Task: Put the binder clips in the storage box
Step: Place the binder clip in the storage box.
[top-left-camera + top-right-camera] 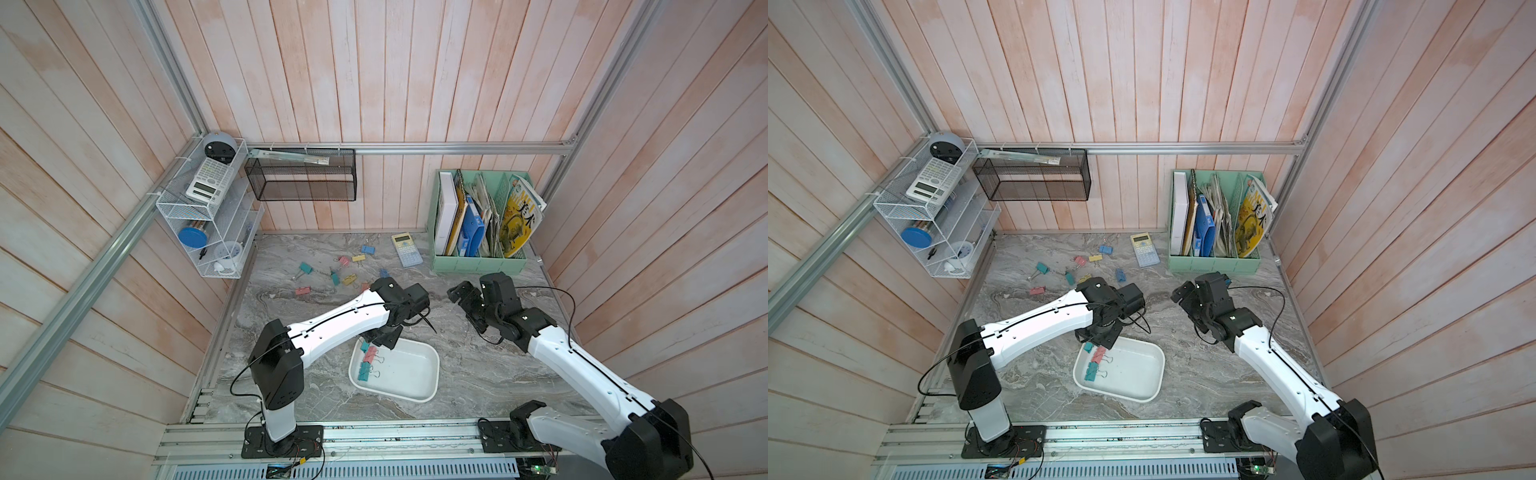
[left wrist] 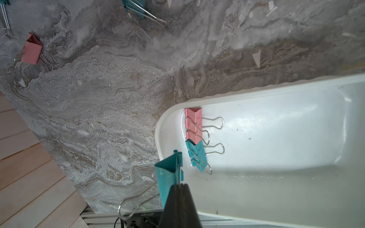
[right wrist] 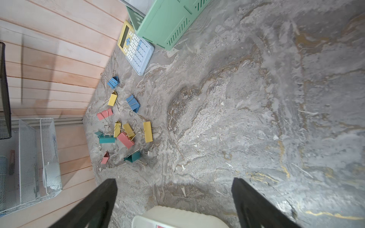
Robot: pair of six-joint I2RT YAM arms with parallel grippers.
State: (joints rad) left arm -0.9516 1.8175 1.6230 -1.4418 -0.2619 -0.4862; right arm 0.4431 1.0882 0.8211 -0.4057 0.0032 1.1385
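Now | L end effector [image 2: 178, 186] wrist-down, pinching teal clip [image 2: 167, 178] over storage box [image 2: 256, 89] corner | R end effector [image 3: 173, 179] spread, aloft

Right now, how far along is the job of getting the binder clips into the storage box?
Done: one pink clip and one teal clip lie at one end of the storage box. In hand: the left gripper, jaws shut, holds another teal clip over the box's rim. Remaining: about a dozen loose clips near the calculator on the table; the right gripper is open and empty.
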